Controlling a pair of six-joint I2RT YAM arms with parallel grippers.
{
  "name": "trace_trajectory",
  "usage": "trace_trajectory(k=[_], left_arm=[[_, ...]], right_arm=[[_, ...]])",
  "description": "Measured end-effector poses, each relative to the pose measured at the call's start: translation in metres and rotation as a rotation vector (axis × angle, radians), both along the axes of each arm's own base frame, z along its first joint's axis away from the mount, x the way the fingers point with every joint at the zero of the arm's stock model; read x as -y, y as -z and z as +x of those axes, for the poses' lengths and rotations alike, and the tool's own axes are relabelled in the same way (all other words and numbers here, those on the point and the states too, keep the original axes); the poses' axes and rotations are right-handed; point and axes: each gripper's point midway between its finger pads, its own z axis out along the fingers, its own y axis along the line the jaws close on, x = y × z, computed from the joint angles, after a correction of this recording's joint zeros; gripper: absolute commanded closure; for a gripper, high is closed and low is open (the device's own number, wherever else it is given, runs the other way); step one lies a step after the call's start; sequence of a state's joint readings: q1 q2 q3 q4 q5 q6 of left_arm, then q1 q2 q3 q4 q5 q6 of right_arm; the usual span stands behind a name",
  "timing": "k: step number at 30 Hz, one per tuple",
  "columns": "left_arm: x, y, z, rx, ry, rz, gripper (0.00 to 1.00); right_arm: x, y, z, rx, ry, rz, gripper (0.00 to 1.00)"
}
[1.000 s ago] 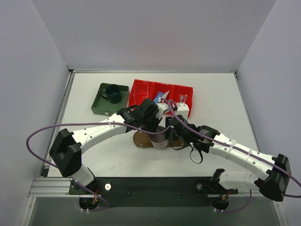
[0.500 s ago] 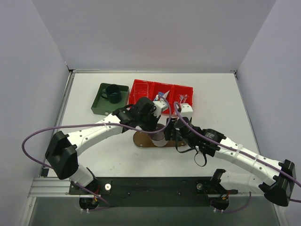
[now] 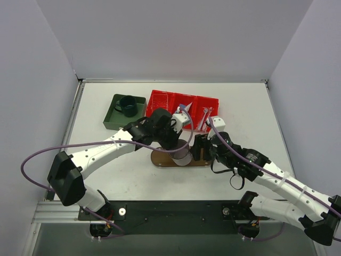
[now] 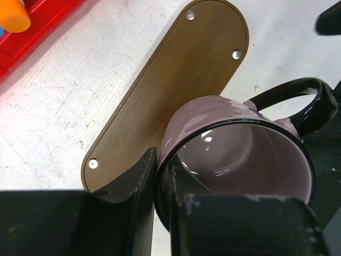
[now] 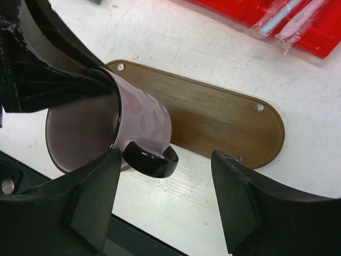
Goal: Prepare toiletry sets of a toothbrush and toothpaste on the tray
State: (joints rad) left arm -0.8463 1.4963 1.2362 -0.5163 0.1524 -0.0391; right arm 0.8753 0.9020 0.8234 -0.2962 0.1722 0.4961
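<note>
Leaning pink mug [image 5: 141, 120], handle toward right pincer [image 5: 165, 158]

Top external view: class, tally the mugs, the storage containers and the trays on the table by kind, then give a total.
Mugs: 2 (dark green mug, pink mug)
Storage containers: 2 (red bin, green box)
Trays: 1 (wooden tray)
Total: 5

No legible text (wrappers [image 5: 285, 18] in red bin [image 5: 229, 6] too blurred)
</note>
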Motion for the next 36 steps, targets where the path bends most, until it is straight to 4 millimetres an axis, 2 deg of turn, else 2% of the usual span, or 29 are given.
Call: trace_trajectory(k=[15, 20, 23, 30, 36], left_arm=[[0.006, -0.006, -0.013, 0.016, 0.143, -0.024, 1.0], [0.005, -0.004, -0.01, 0.042, 0.12, 0.005, 1.0], [0.005, -0.001, -0.008, 0.068, 0.094, 0.038, 1.0], [0.008, 0.005, -0.012, 0.096, 0.068, 0.084, 1.0], [0.007, 0.009, -0.012, 0.099, 0.057, 0.106, 1.0]], right_arm=[[-0.018, 0.011, -0.028, -0.07, -0.289, 0.007, 0.43], [-0.018, 0.01, -0.027, -0.08, -0.262, 0.021, 0.36], [-0.015, 0.009, -0.023, -0.078, -0.214, 0.031, 0.36], [-0.009, 0.008, -0.013, -0.057, -0.115, 0.022, 0.47], [-0.022, 0.025, -0.009, -0.065, -0.103, -0.038, 0.53]])
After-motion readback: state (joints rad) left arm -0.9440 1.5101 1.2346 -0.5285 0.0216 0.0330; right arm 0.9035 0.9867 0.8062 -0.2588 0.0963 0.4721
